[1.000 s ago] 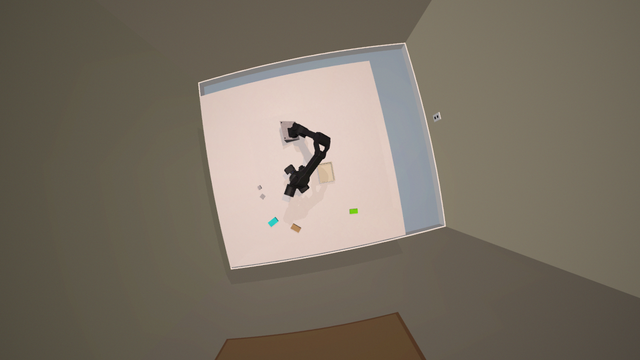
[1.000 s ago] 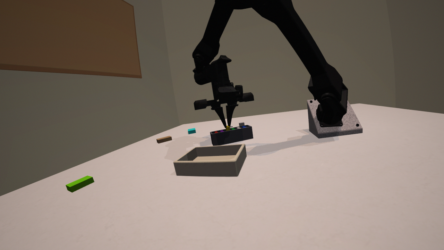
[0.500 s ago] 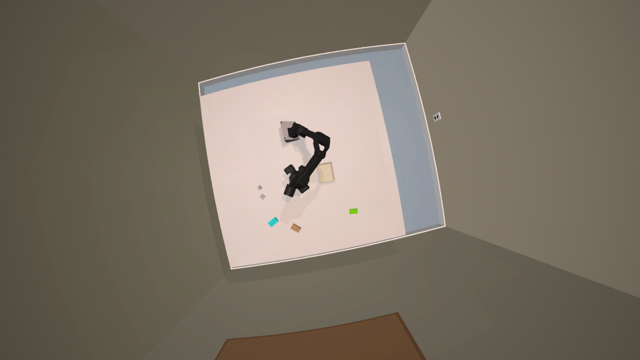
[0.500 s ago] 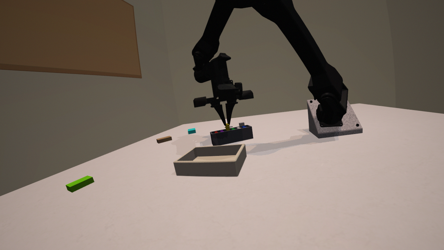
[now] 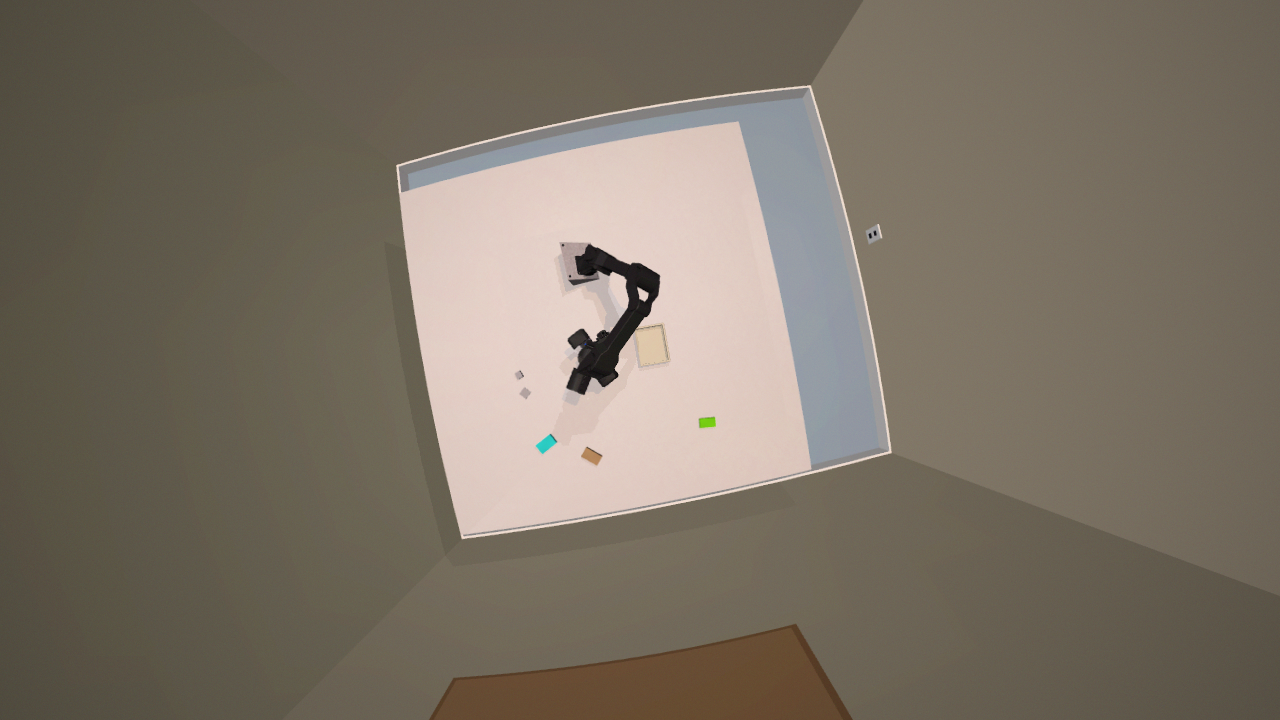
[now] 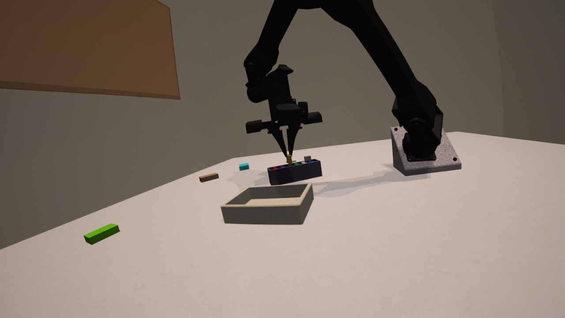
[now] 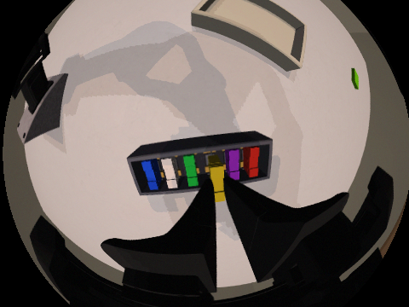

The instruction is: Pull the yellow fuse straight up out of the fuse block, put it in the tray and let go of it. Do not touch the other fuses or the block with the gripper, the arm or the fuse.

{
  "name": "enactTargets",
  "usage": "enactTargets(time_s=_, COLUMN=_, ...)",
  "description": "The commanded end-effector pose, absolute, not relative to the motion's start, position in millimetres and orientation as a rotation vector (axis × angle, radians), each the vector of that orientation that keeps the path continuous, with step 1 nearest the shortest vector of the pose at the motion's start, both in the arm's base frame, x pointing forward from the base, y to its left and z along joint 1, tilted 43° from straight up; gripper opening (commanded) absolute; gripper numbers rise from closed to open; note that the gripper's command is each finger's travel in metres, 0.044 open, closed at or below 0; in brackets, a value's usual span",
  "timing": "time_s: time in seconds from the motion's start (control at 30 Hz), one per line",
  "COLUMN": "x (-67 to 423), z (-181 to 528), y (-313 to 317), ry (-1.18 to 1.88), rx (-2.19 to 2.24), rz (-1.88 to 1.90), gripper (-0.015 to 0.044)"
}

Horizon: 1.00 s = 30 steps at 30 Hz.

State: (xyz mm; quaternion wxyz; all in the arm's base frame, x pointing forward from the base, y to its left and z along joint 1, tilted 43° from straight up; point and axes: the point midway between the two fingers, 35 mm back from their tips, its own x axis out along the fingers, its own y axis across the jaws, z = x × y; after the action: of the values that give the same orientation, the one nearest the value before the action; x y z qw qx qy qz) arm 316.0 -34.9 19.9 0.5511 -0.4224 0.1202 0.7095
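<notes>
My gripper (image 6: 289, 155) (image 7: 218, 181) is shut on the yellow fuse (image 6: 289, 160) (image 7: 218, 174), which stands upright and raised above its neighbours. Its lower end is over its slot in the dark fuse block (image 6: 296, 174) (image 7: 204, 142); I cannot tell whether its prongs are fully clear. The blue fuse (image 7: 150, 174), white fuse (image 7: 169, 172), green fuse (image 7: 190, 170), purple fuse (image 7: 233, 164) and red fuse (image 7: 253, 161) sit in the block. The beige tray (image 5: 665, 345) (image 6: 262, 215) (image 7: 247, 39) is empty. The arm hides the block and fingertips in the top view.
A green bar (image 5: 707, 421) (image 6: 101, 234) (image 7: 355, 78), a brown bar (image 5: 591, 455) (image 6: 209, 177) and a cyan bar (image 5: 546, 443) (image 6: 244, 166) lie on the table. Two small grey pieces lie left of the arm in the top view. The arm's speckled base stands at the right in the exterior view.
</notes>
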Motion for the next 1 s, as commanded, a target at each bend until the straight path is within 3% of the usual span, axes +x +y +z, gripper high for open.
enactTargets(time_s=0.0, x=316.5, z=22.1, y=-37.2, ry=0.285, rx=-1.008, rz=1.681, gripper=0.0)
enactTargets(time_s=0.97, x=317.1, z=43.0, y=-56.3, ry=0.285, rx=-1.007, rz=1.681, gripper=0.0)
